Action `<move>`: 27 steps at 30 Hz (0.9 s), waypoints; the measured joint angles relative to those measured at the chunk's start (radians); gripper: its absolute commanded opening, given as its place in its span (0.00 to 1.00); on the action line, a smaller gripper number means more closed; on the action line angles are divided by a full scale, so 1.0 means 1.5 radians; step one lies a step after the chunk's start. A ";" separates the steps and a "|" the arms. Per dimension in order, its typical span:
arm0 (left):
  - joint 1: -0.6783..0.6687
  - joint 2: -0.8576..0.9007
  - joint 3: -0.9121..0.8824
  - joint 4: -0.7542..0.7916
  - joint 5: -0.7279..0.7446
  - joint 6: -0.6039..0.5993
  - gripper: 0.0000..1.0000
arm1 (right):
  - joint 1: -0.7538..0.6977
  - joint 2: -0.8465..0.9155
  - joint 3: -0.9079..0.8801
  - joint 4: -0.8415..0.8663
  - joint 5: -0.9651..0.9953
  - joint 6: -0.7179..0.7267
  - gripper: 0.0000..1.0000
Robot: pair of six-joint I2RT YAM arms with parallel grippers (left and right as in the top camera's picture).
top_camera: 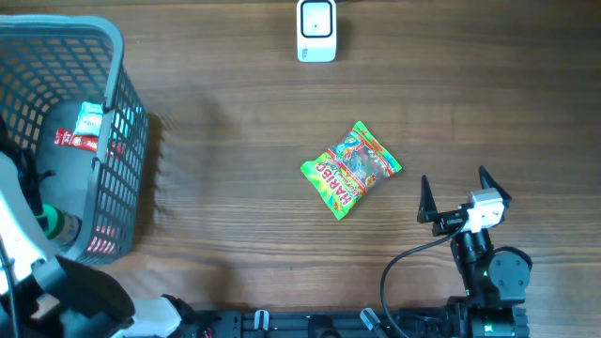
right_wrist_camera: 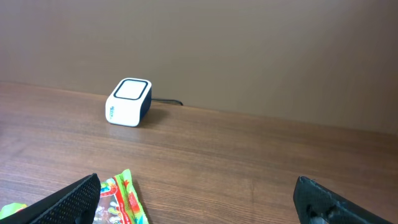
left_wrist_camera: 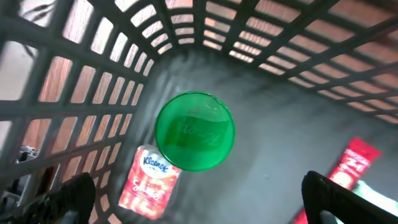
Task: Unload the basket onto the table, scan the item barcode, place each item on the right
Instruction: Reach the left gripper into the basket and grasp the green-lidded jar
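The right pincer gaped empty near the candy bag; the left pincer, also released, hung inside the basket.

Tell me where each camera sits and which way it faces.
Overhead: above the table, facing straight down; the right gripper and left arm show.
Left wrist: inside the basket, facing down at a green lid; left gripper at the bottom edge.
Right wrist: low over the table, facing the scanner; right gripper at the bottom edge.
Overhead and right wrist share the scanner and candy bag.

A grey basket holds a green-capped bottle, tissue pack and red packet.
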 measured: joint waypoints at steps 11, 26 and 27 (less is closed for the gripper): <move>0.051 0.049 -0.032 0.010 0.000 0.005 1.00 | 0.000 0.000 0.000 0.000 0.000 0.000 1.00; 0.052 0.058 -0.091 0.125 0.038 0.057 1.00 | 0.000 0.000 0.000 0.000 0.000 0.000 1.00; 0.052 0.072 -0.092 0.125 0.038 0.057 1.00 | 0.000 0.000 0.000 0.000 0.000 0.000 1.00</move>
